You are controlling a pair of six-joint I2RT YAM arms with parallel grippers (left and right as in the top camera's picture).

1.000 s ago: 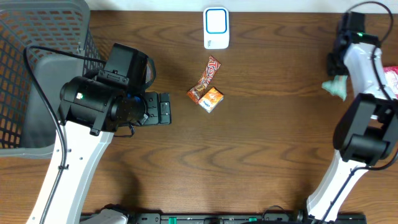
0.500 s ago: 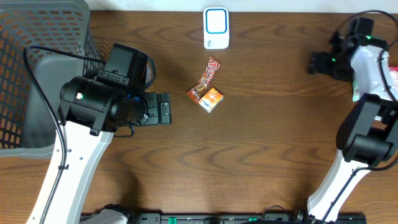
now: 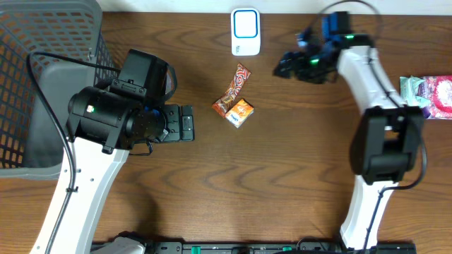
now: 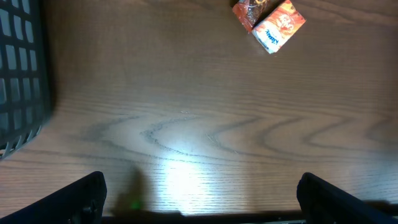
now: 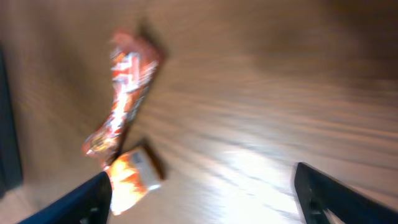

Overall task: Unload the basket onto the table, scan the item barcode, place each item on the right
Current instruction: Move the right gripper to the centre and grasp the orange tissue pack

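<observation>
At the far left a dark wire basket (image 3: pixel 28 42) sits on the brown wood table (image 3: pixel 282 183). Next to it is the left arm, and its left gripper (image 3: pixel 185 123) points toward the middle of the table. Its fingers (image 4: pixel 74 198) are spread wide with nothing between them, only bare wood under them. In the middle lie two snacks that touch each other: a long red and orange candy bar (image 3: pixel 237 81) and a small orange box (image 3: pixel 242 113) at its lower end. They lie flat on the table, to the right of the left gripper and apart from it. Above them, near the far edge of the table, is a white scanner (image 3: pixel 246 32) with a blue square on top. To the right of the scanner hangs the right gripper (image 3: pixel 286 65), near the candy bar but not touching it. Its own camera is blurry, yet it shows the two fingers wide apart and empty, with both snacks below. At the far right edge lie some green and pink packets (image 3: pixel 427 93)
</observation>
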